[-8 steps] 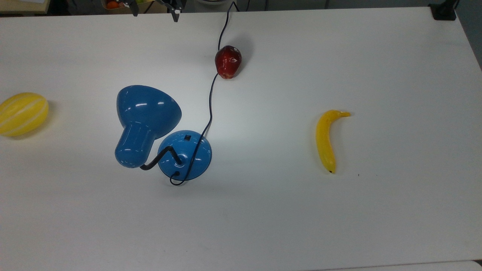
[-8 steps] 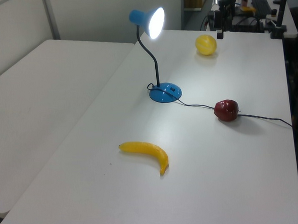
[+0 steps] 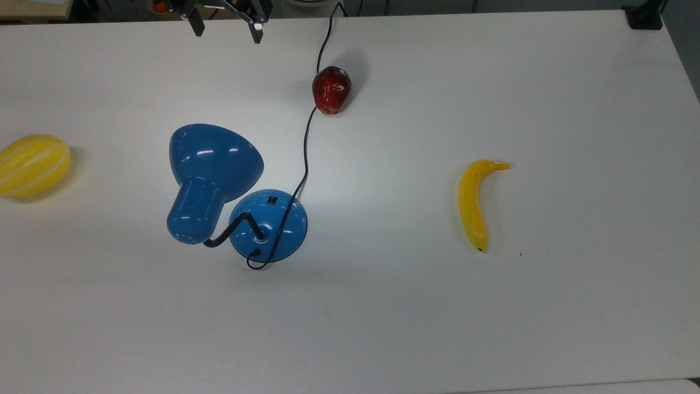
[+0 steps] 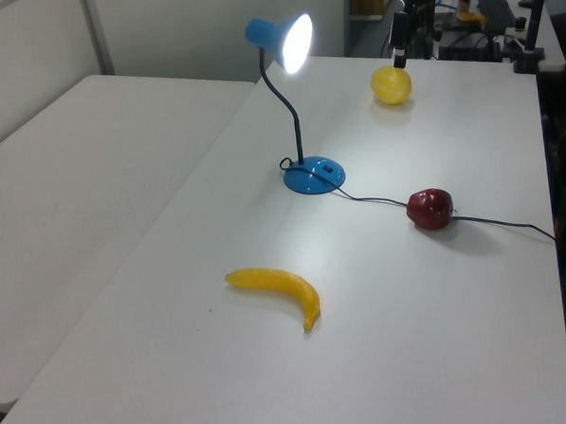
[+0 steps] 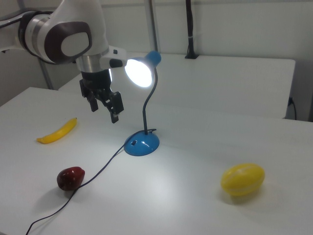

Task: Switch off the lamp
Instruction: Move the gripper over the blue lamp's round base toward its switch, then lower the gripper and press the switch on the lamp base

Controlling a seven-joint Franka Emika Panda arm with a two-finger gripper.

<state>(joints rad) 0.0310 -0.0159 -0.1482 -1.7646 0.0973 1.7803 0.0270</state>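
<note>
Overhead, end effector [image 5: 103, 108] splayed, downward-pointing.

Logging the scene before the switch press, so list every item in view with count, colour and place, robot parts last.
Glossy blue desk lamp with bell-shaped shade: one, blue with black gooseneck, table middle, lit.
Small black switch: one, black, on the lamp's round base.
Thin black cord: one, black, runs from the base past the apple to the top view's upper edge.
Dark red glossy apple: one, red, beside the cord.
Curved yellow banana: one, yellow, the top view's right.
Round yellow striped melon: one, yellow, the top view's left edge.
White table: one, white.
Pincer: one, black, open, above the table away from the lamp.
</note>
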